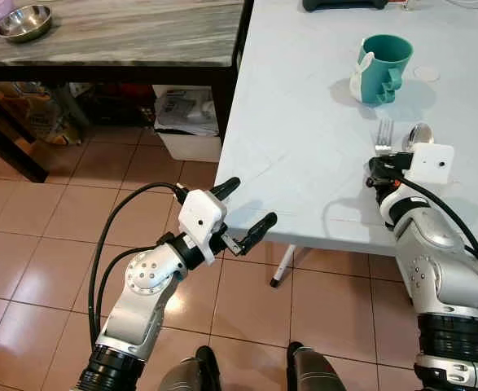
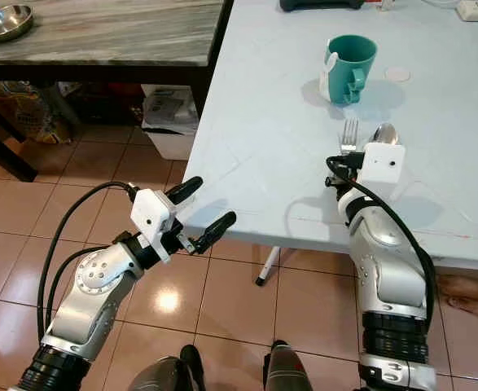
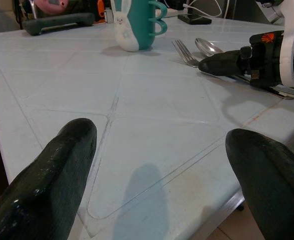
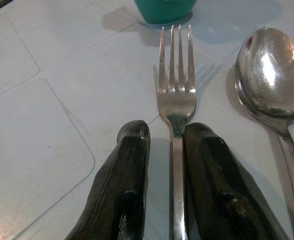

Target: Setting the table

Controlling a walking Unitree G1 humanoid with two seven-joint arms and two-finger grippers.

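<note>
Glossy metal fork [image 4: 176, 95] and spoon [image 4: 269, 75] lie on a smooth, matt pale-blue table [image 1: 304, 163].

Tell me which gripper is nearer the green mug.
Right. The right gripper lies on the table with its fingers around the fork, just short of the green mug. The left gripper hangs open off the table's near edge, farther away.

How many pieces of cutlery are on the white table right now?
2. A fork lies just in front of the teal mug, its handle between the right gripper fingers. A spoon lies beside it, on its right. More could be hidden under the arm.
</note>
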